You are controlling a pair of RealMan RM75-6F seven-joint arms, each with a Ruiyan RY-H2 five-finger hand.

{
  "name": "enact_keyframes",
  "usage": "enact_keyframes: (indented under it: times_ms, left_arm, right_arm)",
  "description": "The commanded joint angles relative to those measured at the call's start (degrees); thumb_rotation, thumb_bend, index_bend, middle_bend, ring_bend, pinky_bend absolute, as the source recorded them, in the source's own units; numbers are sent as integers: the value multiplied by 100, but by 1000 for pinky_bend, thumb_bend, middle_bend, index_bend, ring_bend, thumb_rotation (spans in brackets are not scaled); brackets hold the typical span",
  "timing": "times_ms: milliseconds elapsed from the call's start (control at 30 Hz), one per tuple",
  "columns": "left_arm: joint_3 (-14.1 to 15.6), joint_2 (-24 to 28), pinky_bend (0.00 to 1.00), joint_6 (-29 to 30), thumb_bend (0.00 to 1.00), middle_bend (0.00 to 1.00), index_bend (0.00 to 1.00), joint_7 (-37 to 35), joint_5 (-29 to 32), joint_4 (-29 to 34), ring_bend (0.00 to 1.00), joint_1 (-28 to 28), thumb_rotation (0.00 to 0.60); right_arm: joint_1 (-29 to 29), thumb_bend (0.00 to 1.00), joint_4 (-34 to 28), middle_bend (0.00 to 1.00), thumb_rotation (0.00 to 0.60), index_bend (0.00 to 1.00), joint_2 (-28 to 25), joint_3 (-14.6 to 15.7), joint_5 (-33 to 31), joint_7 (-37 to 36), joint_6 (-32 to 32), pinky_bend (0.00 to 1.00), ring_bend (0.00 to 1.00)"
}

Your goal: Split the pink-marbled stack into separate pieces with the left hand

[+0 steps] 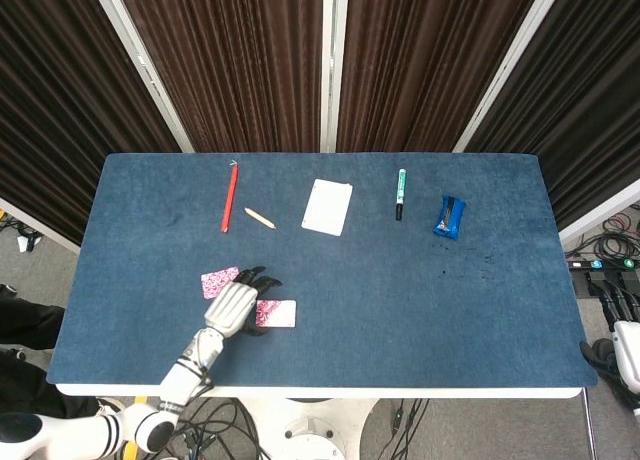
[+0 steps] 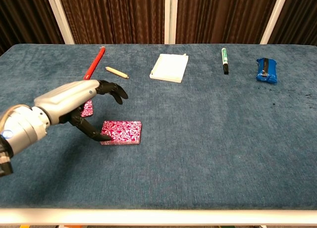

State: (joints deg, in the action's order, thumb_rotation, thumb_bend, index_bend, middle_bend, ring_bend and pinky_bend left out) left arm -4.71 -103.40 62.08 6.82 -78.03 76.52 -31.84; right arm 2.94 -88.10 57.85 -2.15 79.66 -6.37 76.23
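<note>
- The pink-marbled stack (image 2: 121,132) lies flat on the blue table (image 2: 208,119), near the front edge and well left of centre.
- One separated pink-marbled card (image 1: 219,281) already lies apart on the cloth, just left of and behind the stack; in the chest view it is mostly hidden behind the hand.
- The left hand (image 2: 81,101) hovers over the left end of the stack, its fingers spread and holding nothing. A lower fingertip (image 2: 105,137) sits at the stack's left edge; I cannot tell whether it touches.
- The right hand (image 1: 625,345) shows only at the far right edge of the head view, beside the table; its fingers are too small to read.
- Judged step: reaching in for the next piece, with at least one card split off and the bulk not yet separated.
- The next move likely calls for catching only the top card at that edge and sliding it clear without dragging the whole stack.
- Well behind the stack lie a red pen (image 2: 94,62), a short pencil (image 2: 117,72) and a white pad (image 2: 169,67).
</note>
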Motion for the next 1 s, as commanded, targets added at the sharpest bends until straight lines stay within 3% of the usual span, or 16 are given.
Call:
enact_keyframes:
  times_ms: [33,1000]
  left_arm:
    - [19,-113,157,-37,89,272,231,-24,5,-112,78,-9,600]
    - [-22,-474,157,-144,153,335,250,-315,-42,-767,97,-44,600]
  right_arm:
    - [-5,222,19,0,600,25,-2,0,-7,-21,-4,0,0]
    - [9,222,89,0,600,20,-11,-26,-93,-129,-92,0,0]
